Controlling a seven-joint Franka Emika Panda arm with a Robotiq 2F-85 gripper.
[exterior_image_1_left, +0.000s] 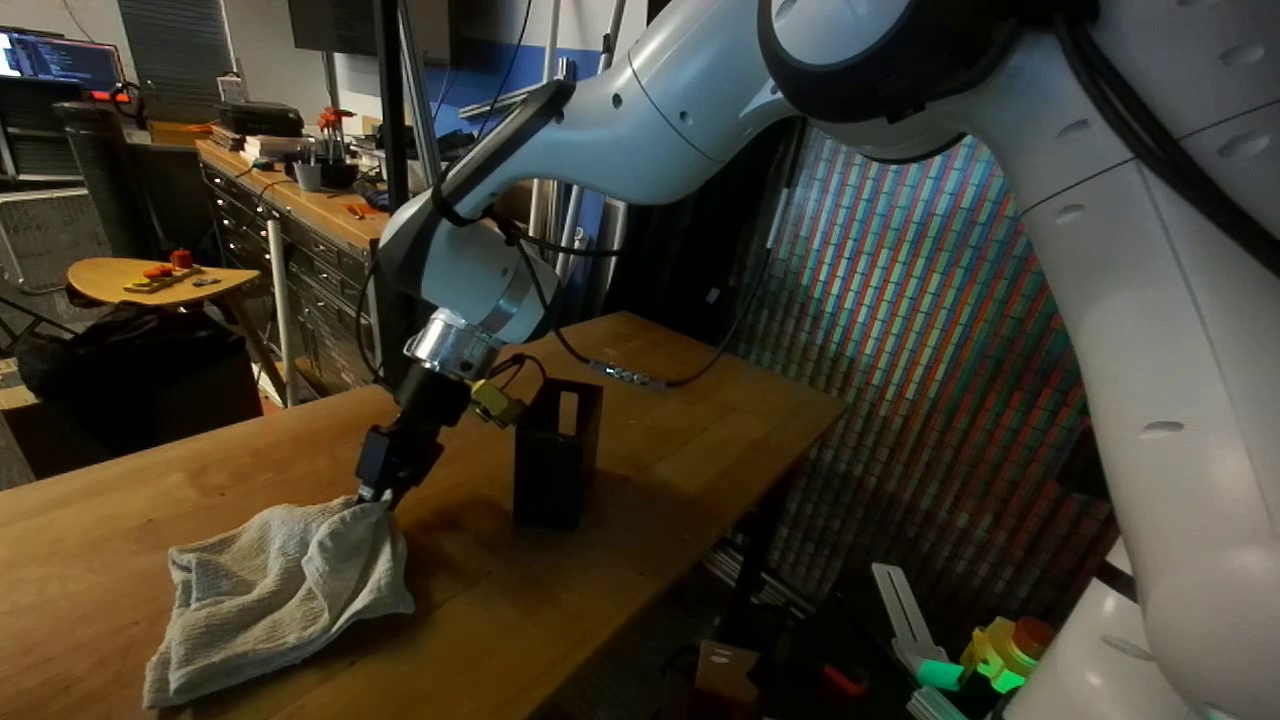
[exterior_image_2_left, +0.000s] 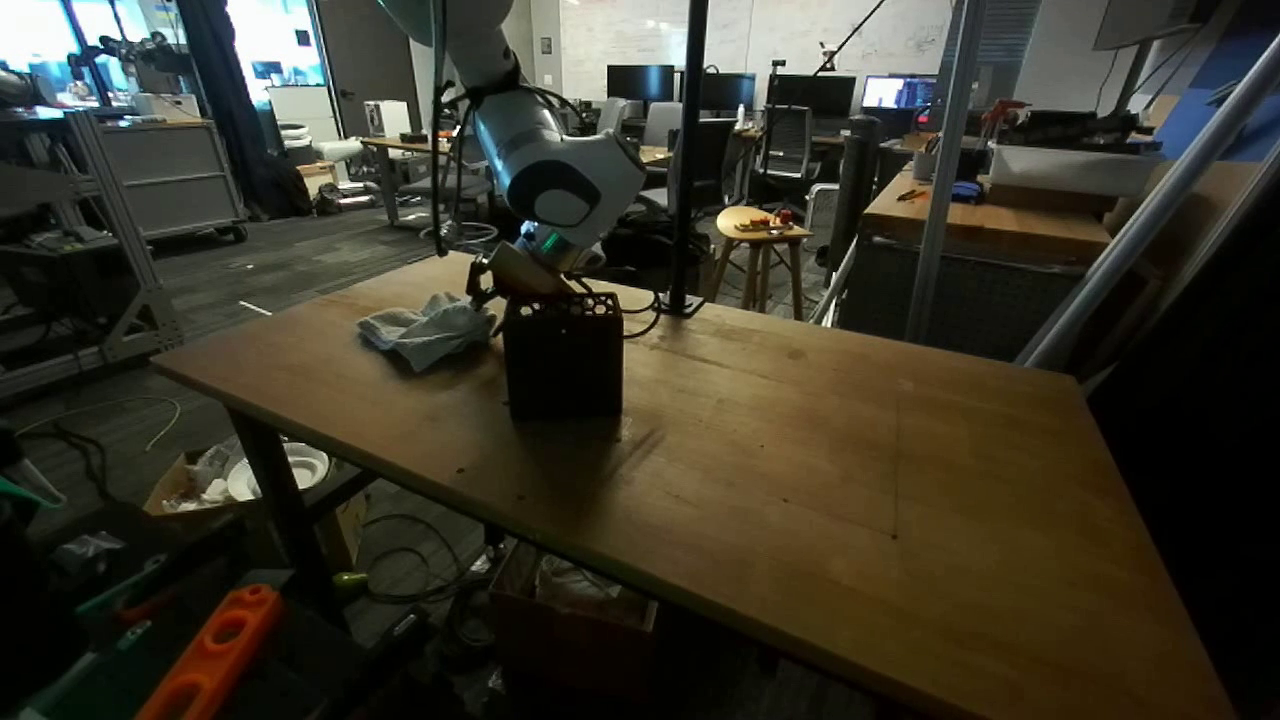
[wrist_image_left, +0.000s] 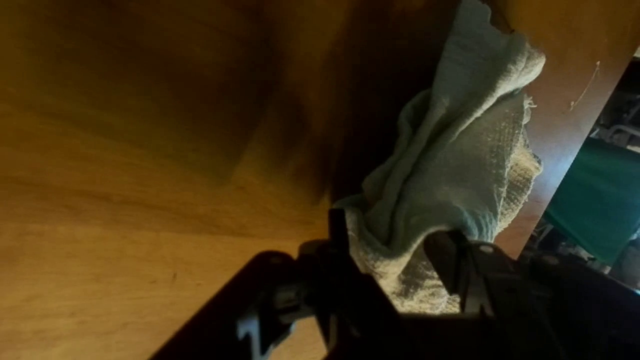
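1. Grey-white cloth (exterior_image_1_left: 280, 595), wrinkled and partly folded over itself, lies on a wooden table (exterior_image_1_left: 490, 620), directly under the tips of a robot's black gripper (exterior_image_1_left: 377, 495).
2. Slanting down, the gripper meets the cloth at its upper edge. In the wrist view its two dark fingers (wrist_image_left: 338, 230) stand apart, parted rather than clenched, with a loose fold of cloth in the gap between them.
3. From the fingers, the cloth runs toward the upper right of the wrist view in long soft ridges, with a slightly frayed edge. Brown wood grain and deep shadow fill the left of that view.
4. On the same table a tall black box (exterior_image_1_left: 548, 470) stands upright near the cloth, not touching it. In an exterior view a row of six-sided holes (exterior_image_2_left: 562, 308) runs along its top, and the cloth lies to the left of it in the picture.
5. The white robot arm (exterior_image_1_left: 660, 130) comes in from the right of an exterior view and bends down to the gripper. A thin dark cable (exterior_image_1_left: 627, 374) hangs in a loop beside it.
6. Beyond the table are a small wooden stool (exterior_image_1_left: 98, 277) bearing red and yellow objects (exterior_image_1_left: 152, 284), a workbench (exterior_image_1_left: 237, 222) with drawers, and computer screens (exterior_image_2_left: 640, 83).
7. At floor level, an open cardboard box (exterior_image_2_left: 345, 525) holds a round white dish (exterior_image_2_left: 303, 464).
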